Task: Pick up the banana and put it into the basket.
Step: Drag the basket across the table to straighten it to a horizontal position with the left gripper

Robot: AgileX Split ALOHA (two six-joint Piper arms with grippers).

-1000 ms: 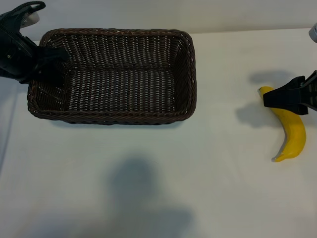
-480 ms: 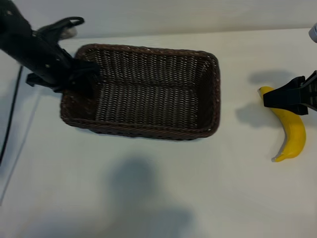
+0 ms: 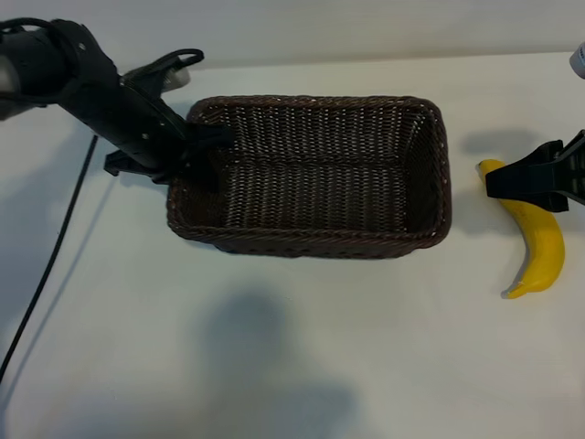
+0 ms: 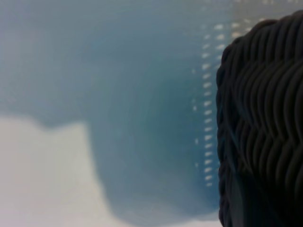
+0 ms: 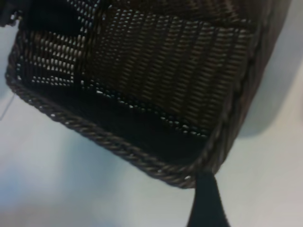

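I have the banana lying on the white table at the far right of the exterior view, its pale stem tip toward the bottom and its upper end tucked under my right gripper. That gripper hangs over the banana's top end with its black fingers spread apart; nothing is held between them, and I cannot tell whether they touch the fruit. One dark fingertip shows at the edge of the right wrist view, with the basket's corner just beyond it.

The wicker basket sits just left of the banana, a narrow strip of table between its right wall and the fruit. It is dark brown, rectangular with rounded corners, and I see nothing inside it. Compared with a second ago it has slid well to the right, closer to the banana.

My left gripper is at the basket's left end, clamped on the rim there, one finger reaching inside the wall. The left arm slants down to it from the upper left, and a black cable trails off toward the lower left across the table.
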